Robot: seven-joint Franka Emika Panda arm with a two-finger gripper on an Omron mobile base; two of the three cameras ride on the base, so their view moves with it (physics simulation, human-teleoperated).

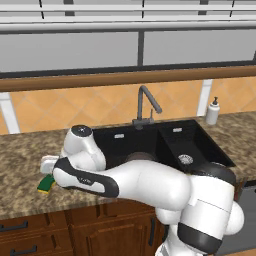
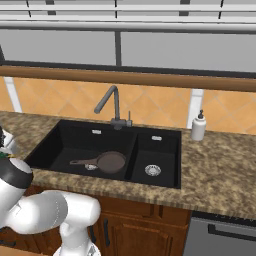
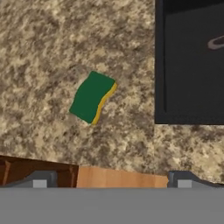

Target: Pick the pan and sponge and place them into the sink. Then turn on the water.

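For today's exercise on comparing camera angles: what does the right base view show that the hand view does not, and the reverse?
Right base view alone: the pan lying in the sink's wide basin, the faucet and the soap dispenser. Hand view alone: the sponge lying on the countertop beside the sink, and the open gripper above it. Both share the black sink and the speckled countertop.

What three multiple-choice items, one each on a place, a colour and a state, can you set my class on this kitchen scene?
1. Where does the round dark brown frying pan lie?
A. on the counter
B. in the wide basin of the black double-basin sink
C. in the narrow basin

2. What colour is the top of the small rectangular sponge?
A. green
B. blue
C. red

3. How is the gripper?
A. shut on the sponge
B. shut, empty
C. open, above the sponge

Key: B, the pan rests beside the wide basin's drain; A, green over yellow; C, fingertips stand apart, sponge untouched on the speckled counter.
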